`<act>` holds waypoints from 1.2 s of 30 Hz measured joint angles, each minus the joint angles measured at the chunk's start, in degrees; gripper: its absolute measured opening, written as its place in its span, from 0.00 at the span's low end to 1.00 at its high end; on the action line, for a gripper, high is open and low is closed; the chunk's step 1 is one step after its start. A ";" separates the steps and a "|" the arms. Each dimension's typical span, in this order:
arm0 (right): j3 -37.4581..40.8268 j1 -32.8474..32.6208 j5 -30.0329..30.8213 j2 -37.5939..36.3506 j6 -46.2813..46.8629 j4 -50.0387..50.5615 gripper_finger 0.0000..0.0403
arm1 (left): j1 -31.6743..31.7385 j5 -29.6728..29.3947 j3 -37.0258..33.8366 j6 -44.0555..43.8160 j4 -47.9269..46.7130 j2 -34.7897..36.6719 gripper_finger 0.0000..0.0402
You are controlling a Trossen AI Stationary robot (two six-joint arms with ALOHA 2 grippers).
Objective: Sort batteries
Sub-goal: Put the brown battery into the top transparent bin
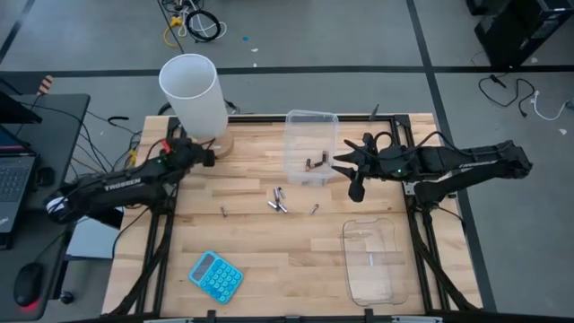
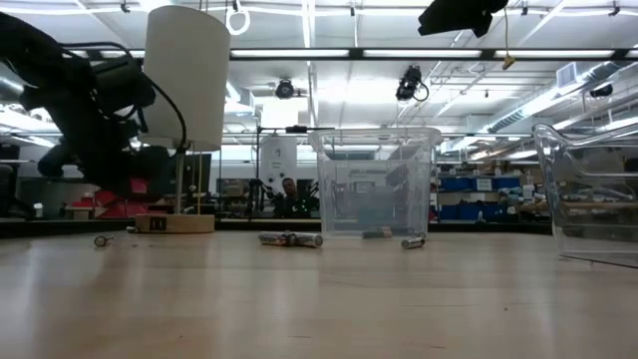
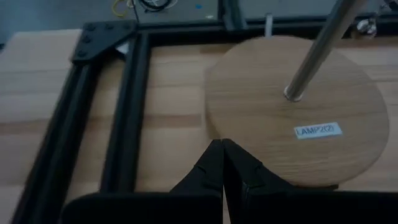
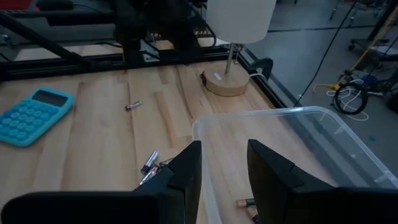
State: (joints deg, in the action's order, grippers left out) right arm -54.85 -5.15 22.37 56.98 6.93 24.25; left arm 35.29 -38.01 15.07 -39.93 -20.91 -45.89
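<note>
Left arm: it reaches in from the table's left edge toward the far left corner. The left gripper (image 1: 210, 155) sits right by the round wooden foot of the lamp (image 1: 191, 91). Its two fingers (image 3: 211, 167) are pressed tight together with nothing between them.

Right arm: it reaches in from the table's right edge, stretched toward the middle. The right gripper (image 1: 339, 164) hangs at the right wall of the far tub (image 1: 310, 121). Its fingers (image 4: 186, 163) are spread apart and hold nothing.

Far tub: a clear plastic box near the far edge of the table, about in the middle. Three small dark batteries (image 1: 315, 163) lie on its floor, close to the wall by the right gripper.

Near tub: a second clear tub (image 1: 372, 262) stands by the near right corner. One thin pale stick lies inside, pointing from the near edge to the far edge. I cannot tell for sure that it is a battery.

Batteries on the table: a small bunch of silvery cells (image 1: 278, 200) lies in the middle of the table, just in front of the far tub. They touch or almost touch and lie slanted. One lone cell (image 1: 223, 212) lies toward the left edge. One more cell (image 1: 314, 209) lies a little to the right of the bunch, also slanted.

Calculator: the blue calculator (image 1: 215, 276) lies flat near the near edge, toward the left, well apart from the batteries.
</note>
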 joint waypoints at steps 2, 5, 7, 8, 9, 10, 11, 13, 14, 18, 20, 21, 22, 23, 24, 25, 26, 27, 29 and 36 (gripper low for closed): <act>0.00 0.00 -0.02 0.01 0.26 0.00 0.29 | 1.35 1.18 0.00 0.78 0.87 -2.68 0.00; 0.00 -0.02 -0.02 -0.01 0.65 0.00 0.29 | 2.69 -0.36 0.00 -3.68 -3.39 -6.07 0.00; 0.00 -0.02 -0.02 0.01 0.90 -0.01 0.29 | 3.06 -0.92 -0.02 -5.00 -4.80 -8.03 0.00; 0.00 -0.02 -0.02 -0.01 0.93 0.00 0.29 | 3.06 -0.92 -0.02 -4.83 -4.65 -8.83 0.00; 0.00 -0.02 -0.03 -0.01 0.89 0.00 0.29 | 3.06 -0.87 -0.02 -4.06 -3.93 -9.51 0.00; 0.00 -0.02 -0.04 0.01 0.86 -0.01 0.29 | 3.06 -0.89 -0.02 -3.55 -2.85 -10.07 0.00; 0.00 -0.02 -0.04 0.00 0.86 -0.03 0.29 | 3.06 -0.91 -0.02 -2.65 -1.42 -10.59 0.00; 0.00 0.14 -0.04 -0.01 0.58 -0.18 0.29 | 3.13 -0.99 -0.02 -0.82 1.69 -11.61 0.00; 0.00 0.22 -0.07 0.01 0.54 -0.26 0.29 | 3.35 -0.92 -0.02 -0.13 3.12 -12.11 0.00; 0.00 0.42 -0.04 0.01 0.58 -0.24 0.29 | 4.17 -0.09 -0.02 2.46 7.29 -14.96 0.00; 0.00 0.42 -0.04 0.00 0.58 -0.24 0.29 | 4.55 -0.02 -0.02 3.65 8.89 -16.44 0.00; 0.00 0.42 -0.04 0.00 0.58 -0.26 0.29 | 4.65 -0.01 -0.02 3.88 9.49 -17.27 0.00; 0.00 0.42 -0.04 0.01 0.58 -0.25 0.29 | 4.78 -0.01 -0.02 4.02 9.85 -18.03 0.00; 0.00 0.42 -0.04 0.01 0.58 -0.26 0.29 | 4.85 -0.05 -0.02 4.28 10.27 -18.74 0.00; 0.00 0.42 -0.04 0.01 0.58 -0.27 0.29 | 4.85 -0.20 -0.03 4.77 11.09 -19.45 0.00; 0.00 0.42 -0.04 0.01 0.58 -0.31 0.29 | 4.85 -0.51 -0.03 5.13 11.89 -20.11 0.00; 0.00 0.42 -0.04 -0.01 0.58 -0.36 0.29 | 4.85 -0.80 -0.04 5.33 12.51 -20.67 0.00; 0.00 0.42 -0.04 -0.01 0.58 -0.49 0.29 | 4.85 -1.14 -0.02 5.40 13.16 -21.13 0.00; 0.00 0.44 -0.04 -0.01 0.58 -0.72 0.29 | 4.85 -1.32 -0.02 5.52 14.79 -21.83 0.00; 0.00 0.46 -0.04 -0.01 0.60 -1.70 0.29 | 4.85 -1.00 0.00 6.96 16.74 -24.92 0.00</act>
State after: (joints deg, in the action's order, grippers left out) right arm -54.85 -4.69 22.33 56.97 7.53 22.55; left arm 40.14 -39.01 15.07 -32.98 -4.16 -70.81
